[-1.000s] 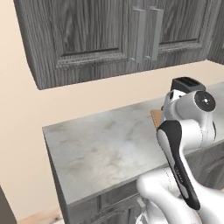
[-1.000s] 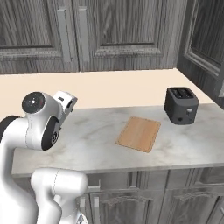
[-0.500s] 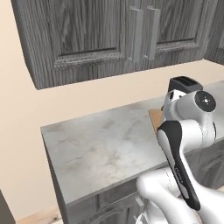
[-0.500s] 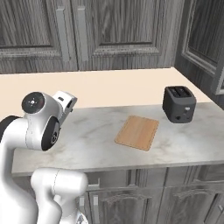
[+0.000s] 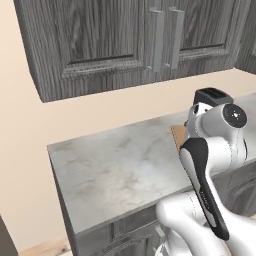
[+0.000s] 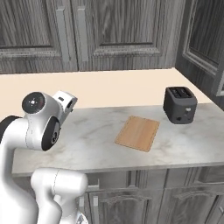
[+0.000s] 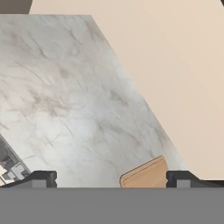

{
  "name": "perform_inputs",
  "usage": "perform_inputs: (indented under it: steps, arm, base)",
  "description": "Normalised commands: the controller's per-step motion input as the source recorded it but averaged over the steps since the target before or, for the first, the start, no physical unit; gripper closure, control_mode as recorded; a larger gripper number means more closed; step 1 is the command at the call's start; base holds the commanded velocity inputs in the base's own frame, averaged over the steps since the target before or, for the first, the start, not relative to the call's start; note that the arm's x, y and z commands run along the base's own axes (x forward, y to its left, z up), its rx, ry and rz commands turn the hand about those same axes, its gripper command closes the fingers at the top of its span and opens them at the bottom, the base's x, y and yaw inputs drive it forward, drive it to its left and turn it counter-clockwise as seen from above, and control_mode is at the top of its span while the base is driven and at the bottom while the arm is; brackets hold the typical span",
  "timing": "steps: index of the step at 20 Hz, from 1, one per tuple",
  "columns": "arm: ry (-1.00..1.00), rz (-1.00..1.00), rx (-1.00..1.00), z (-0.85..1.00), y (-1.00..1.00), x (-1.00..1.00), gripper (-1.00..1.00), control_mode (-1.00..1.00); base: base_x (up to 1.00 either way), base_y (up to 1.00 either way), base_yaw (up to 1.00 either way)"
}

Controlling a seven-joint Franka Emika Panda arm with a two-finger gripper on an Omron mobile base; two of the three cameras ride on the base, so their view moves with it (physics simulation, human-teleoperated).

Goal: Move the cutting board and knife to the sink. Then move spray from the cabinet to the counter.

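Note:
The cutting board point(image 6: 138, 132) lies flat on the counter point(image 6: 87, 135), left of a black toaster. Its left edge point(image 5: 177, 136) peeks out behind the arm in the left base view. One rounded corner of the board point(image 7: 146, 175) shows low in the hand view. My gripper point(image 7: 111, 179) hovers above the counter, open, its two dark fingertips point(image 7: 41, 178) far apart with nothing between them. The cabinet point(image 5: 100, 40) hangs on the wall above with its doors shut, also seen as cabinet point(image 6: 122, 30). The knife, the sink and the spray are out of view.
A black toaster point(image 6: 179, 104) stands on the counter to the right of the board, near a tall dark cabinet side point(image 6: 205, 39). The counter ends at its left edge point(image 5: 55, 165) beside a beige wall. Base cabinets point(image 6: 144, 197) run below.
Both base views have shifted slightly, so the camera moved a little. The board and toaster keep their places on the counter, and the gripper stays open.

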Motion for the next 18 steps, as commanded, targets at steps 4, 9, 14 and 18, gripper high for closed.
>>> perform_inputs:
  steps: [4, 9, 14, 18]
  arm:
    - [0.0, 0.0, 0.0, 0.0, 0.0, 0.0, -1.0, 1.0]
    - [0.0, 0.0, 0.0, 0.0, 0.0, 0.0, -1.0, 1.0]
    - [0.0, 0.01, 0.0, 0.0, -0.05, 0.03, -1.0, -1.0]
    - [0.03, 0.0, 0.01, -0.08, -0.52, 0.41, -1.0, -1.0]
  base:
    - [0.03, 0.0, 0.0]
    - [0.31, -0.35, 0.0]
    - [0.02, -0.06, 0.0]
    - [0.0, 0.0, 0.0]
